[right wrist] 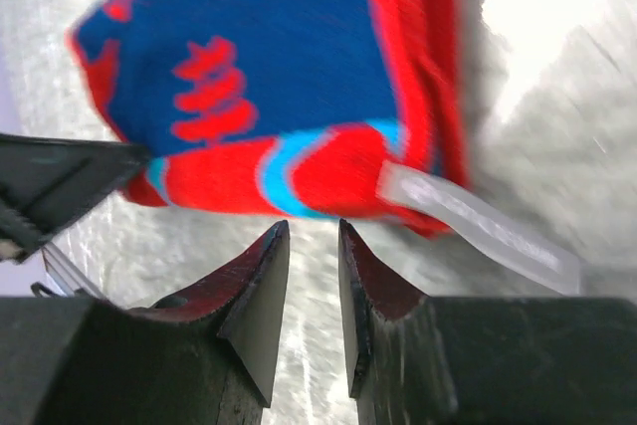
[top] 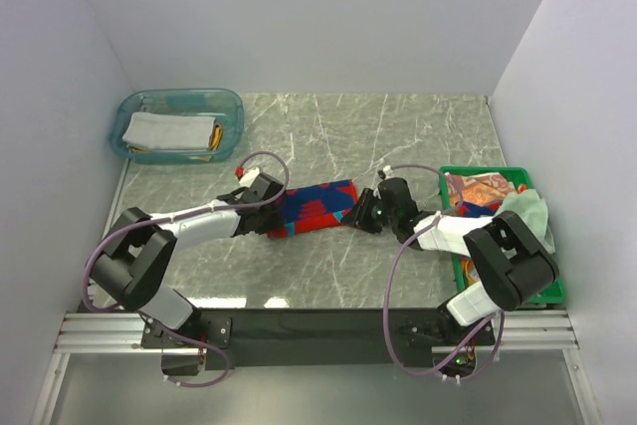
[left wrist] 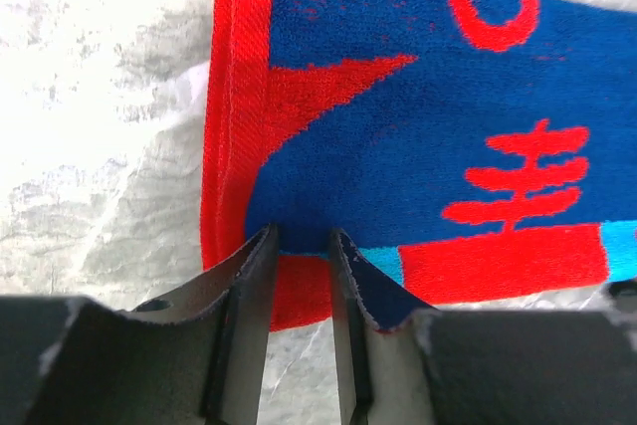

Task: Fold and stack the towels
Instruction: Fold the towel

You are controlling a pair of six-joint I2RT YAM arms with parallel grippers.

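A red towel with blue patterns and a teal stripe point(top: 317, 205) lies folded into a long strip on the marble table point(top: 398, 136). My left gripper point(top: 269, 214) is at its left end. In the left wrist view its jaws point(left wrist: 304, 236) are a narrow gap apart, tips resting on the towel's near edge point(left wrist: 418, 116), with nothing pinched between them. My right gripper point(top: 358, 214) is at the towel's right end. In the right wrist view it point(right wrist: 314, 228) is slightly open and empty, just short of the towel point(right wrist: 269, 77), which has a white label point(right wrist: 478, 228).
A clear teal tub point(top: 231, 106) at the back left holds a folded grey-white towel point(top: 164, 129) on an orange one. A green crate point(top: 547, 291) at the right holds an orange-brown towel point(top: 478, 189) and a pale green towel point(top: 530, 208). White walls stand on three sides.
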